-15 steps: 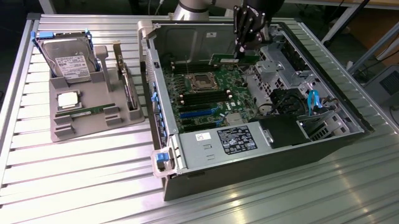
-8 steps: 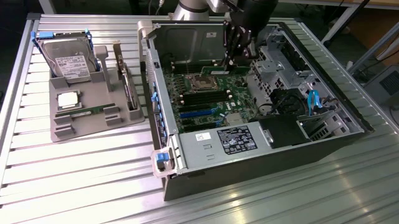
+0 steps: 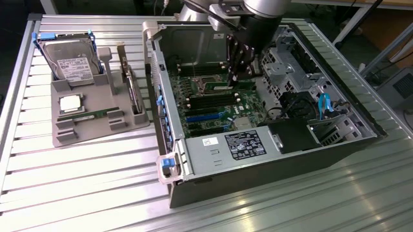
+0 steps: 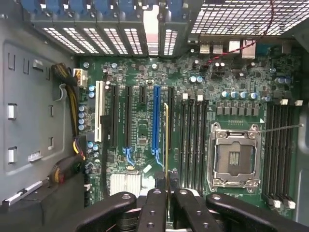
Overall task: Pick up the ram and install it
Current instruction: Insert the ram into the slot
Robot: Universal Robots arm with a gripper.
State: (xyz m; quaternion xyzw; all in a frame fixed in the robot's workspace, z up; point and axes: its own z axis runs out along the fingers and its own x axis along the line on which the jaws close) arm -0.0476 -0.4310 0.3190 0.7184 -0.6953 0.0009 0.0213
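Observation:
The ram (image 4: 166, 140) is a thin green stick seen edge-on, its gold edge pointing down at the motherboard (image 4: 140, 130). My gripper (image 4: 166, 200) is shut on it, with black fingers (image 4: 154, 208) pressed to both sides. The stick hangs above the board between the blue slot (image 4: 156, 118) and the bank of black memory slots (image 4: 193, 140). In the exterior view the gripper (image 3: 233, 77) reaches down into the open computer case (image 3: 271, 145), with the ram (image 3: 226, 86) just over the board near the processor socket.
The empty processor socket (image 4: 235, 157) lies beside the memory slots, and a second slot bank (image 4: 280, 154) beyond it. On the exterior view's left a grey holder (image 3: 65, 135) carries a hard drive (image 3: 72, 60), a square silver chip (image 3: 71, 103) and an upright card (image 3: 132, 89).

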